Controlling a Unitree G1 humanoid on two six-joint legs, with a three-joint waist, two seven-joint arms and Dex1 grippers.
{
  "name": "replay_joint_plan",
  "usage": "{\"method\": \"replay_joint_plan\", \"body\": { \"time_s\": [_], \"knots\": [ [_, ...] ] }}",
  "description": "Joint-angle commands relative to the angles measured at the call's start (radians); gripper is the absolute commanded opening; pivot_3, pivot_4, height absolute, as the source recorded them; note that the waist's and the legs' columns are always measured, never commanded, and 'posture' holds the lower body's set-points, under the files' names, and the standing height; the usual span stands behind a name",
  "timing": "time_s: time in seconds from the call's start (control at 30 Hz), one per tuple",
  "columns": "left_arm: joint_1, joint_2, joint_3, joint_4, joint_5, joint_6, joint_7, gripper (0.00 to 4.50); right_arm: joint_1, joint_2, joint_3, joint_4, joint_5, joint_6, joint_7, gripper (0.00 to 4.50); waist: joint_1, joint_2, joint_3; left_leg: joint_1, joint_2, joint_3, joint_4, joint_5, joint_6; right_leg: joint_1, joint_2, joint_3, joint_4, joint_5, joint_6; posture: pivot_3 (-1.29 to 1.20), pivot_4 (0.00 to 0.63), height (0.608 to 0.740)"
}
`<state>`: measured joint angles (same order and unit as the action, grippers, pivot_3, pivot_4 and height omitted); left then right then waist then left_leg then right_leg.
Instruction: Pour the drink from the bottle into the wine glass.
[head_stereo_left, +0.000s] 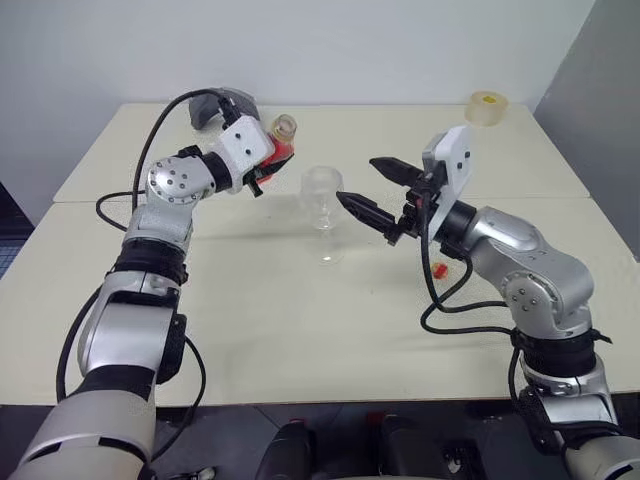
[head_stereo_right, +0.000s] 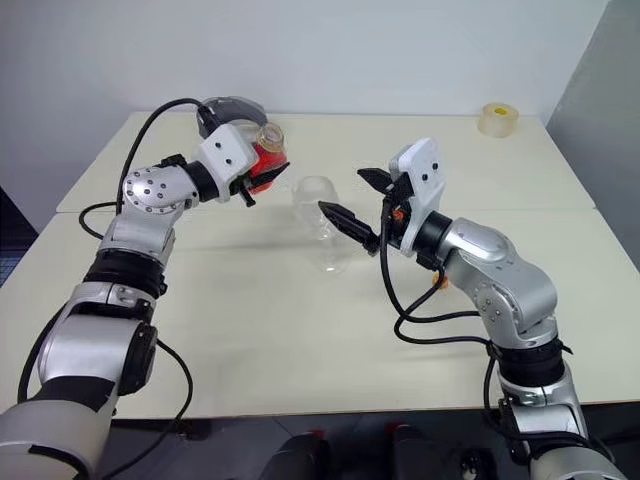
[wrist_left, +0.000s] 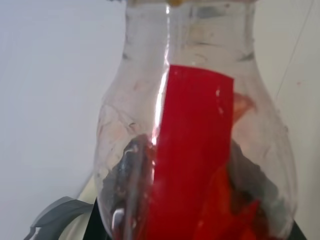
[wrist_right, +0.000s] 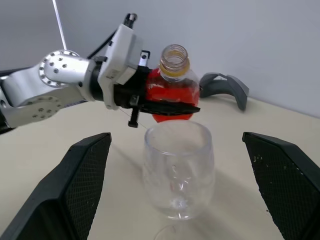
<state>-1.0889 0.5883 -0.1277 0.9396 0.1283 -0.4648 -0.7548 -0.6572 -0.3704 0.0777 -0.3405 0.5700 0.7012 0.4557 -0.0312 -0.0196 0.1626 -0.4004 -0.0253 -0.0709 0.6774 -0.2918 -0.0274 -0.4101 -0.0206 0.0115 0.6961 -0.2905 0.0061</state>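
The left gripper (wrist_right: 165, 107) is clamped on the bottle (wrist_right: 173, 85), at 10 o'clock from the wine glass (head_stereo_left: 324, 200); the right gripper (head_stereo_left: 372, 188), fingers apart, flanks the glass.

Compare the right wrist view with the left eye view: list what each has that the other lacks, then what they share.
Right wrist view alone: the bottle's open, capless mouth seen clearly, and the inside of the empty wine glass bowl between the wide-open right gripper's fingers.

Left eye view alone: the tape roll at the table's far corner, a small red piece on the table under the right arm, and the glass's foot.

Both: the left gripper shut on the bottle of red drink, held above and behind the glass, and the grey object behind.
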Motion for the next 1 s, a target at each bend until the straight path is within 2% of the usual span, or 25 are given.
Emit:
{"method": "replay_joint_plan", "body": {
  "time_s": [0.03,0.37,1.0],
  "knots": [
    [-0.077,0.029,-0.015,0.039,0.043,-0.118,0.009,1.29,-0.045,0.017,0.001,0.002,-0.022,-0.041,0.017,4.5,0.0,0.0,0.0,0.0,0.0,0.0,0.0,0.0,0.0,0.0,0.0,0.0,0.0,0.0,0.0,0.0,0.15,0.74],
    [-0.165,0.056,-0.059,0.174,0.148,-0.268,0.045,1.29,-0.047,0.042,0.031,0.022,-0.067,-0.066,0.064,4.5,-0.001,0.0,0.0,0.0,0.0,0.0,0.0,0.0,0.0,-0.001,0.0,0.0,0.001,0.0,0.0,0.0,0.15,0.74],
    [-0.284,0.116,-0.182,0.264,0.368,-0.43,0.215,1.29,-0.039,0.062,0.039,0.022,-0.108,-0.079,0.085,4.5,-0.001,0.0,0.0,0.0,0.0,0.0,0.0,0.0,0.0,-0.001,0.0,0.0,0.001,0.0,0.0,0.0,0.15,0.74]
  ]
}}
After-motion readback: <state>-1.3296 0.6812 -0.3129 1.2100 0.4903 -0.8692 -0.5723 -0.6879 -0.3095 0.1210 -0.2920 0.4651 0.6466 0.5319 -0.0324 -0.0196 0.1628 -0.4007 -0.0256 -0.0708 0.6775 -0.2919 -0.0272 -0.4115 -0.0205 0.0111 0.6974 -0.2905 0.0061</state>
